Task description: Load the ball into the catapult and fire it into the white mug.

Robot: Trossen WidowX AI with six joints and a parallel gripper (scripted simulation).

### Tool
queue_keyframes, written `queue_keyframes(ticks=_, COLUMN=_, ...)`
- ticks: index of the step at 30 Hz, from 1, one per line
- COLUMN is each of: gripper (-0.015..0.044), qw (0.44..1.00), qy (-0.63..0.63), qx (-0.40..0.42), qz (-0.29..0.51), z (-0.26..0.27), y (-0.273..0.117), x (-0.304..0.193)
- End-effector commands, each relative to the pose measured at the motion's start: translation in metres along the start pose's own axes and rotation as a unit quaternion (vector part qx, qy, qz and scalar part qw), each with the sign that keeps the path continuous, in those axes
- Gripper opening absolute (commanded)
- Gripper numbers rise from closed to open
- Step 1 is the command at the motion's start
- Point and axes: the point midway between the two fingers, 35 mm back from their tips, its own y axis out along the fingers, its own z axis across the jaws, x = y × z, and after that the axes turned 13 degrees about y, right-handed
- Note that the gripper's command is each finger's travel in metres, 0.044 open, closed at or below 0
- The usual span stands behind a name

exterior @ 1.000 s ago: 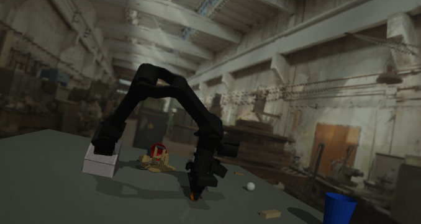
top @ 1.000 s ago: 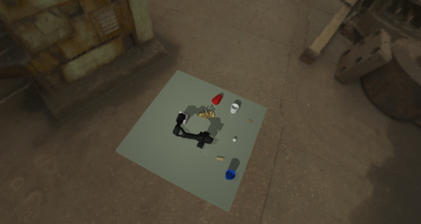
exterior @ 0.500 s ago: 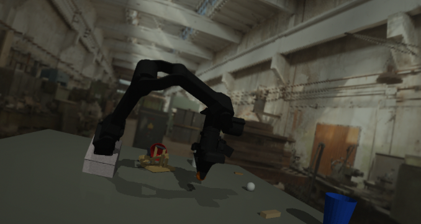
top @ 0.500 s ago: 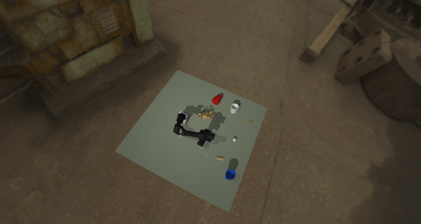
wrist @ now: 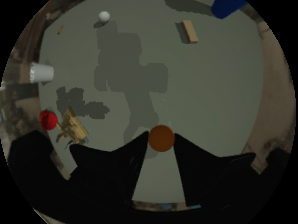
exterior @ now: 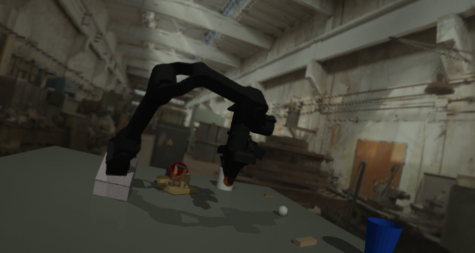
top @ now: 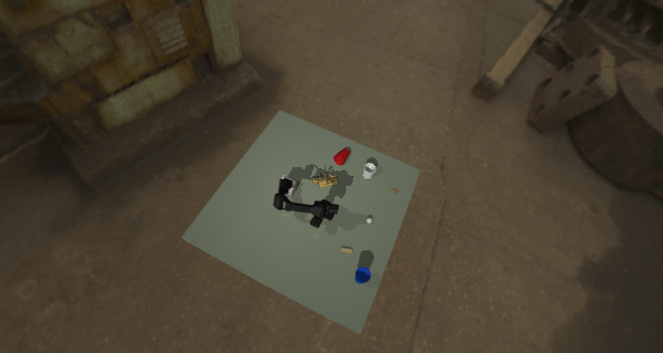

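My gripper (exterior: 228,181) (wrist: 161,135) is shut on an orange ball (exterior: 226,183) (wrist: 161,139) and holds it above the table, with the fingers pointing down. The wooden catapult (top: 326,180) (exterior: 179,186) (wrist: 75,123) stands on the table beside the arm's base; in the wrist view it is at the lower left. The white mug (top: 369,171) (exterior: 221,181) (wrist: 42,73) stands upright farther out; in the exterior view the gripper partly hides it. The ball is hidden in the top view.
A red cup (top: 342,156) (exterior: 174,167) (wrist: 48,120) is behind the catapult. A white ball (top: 370,220) (exterior: 282,210) (wrist: 104,16), a wooden block (top: 346,249) (exterior: 305,242) (wrist: 190,31), a smaller block (top: 395,191) (exterior: 269,195) (wrist: 60,29) and a blue cup (top: 362,275) (exterior: 382,235) (wrist: 226,8) are also on the table.
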Motion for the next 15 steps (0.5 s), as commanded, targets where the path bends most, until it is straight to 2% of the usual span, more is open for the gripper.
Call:
queue_keyframes(ticks=1, gripper=0.0000, qw=0.999, qy=-0.037, qx=0.001, qz=-0.001, z=0.029, y=-0.005, x=-0.011)
queue_keyframes(ticks=15, gripper=0.0000, qw=0.985, qy=-0.164, qx=0.007, qz=0.045, z=0.135, y=-0.001, x=-0.064)
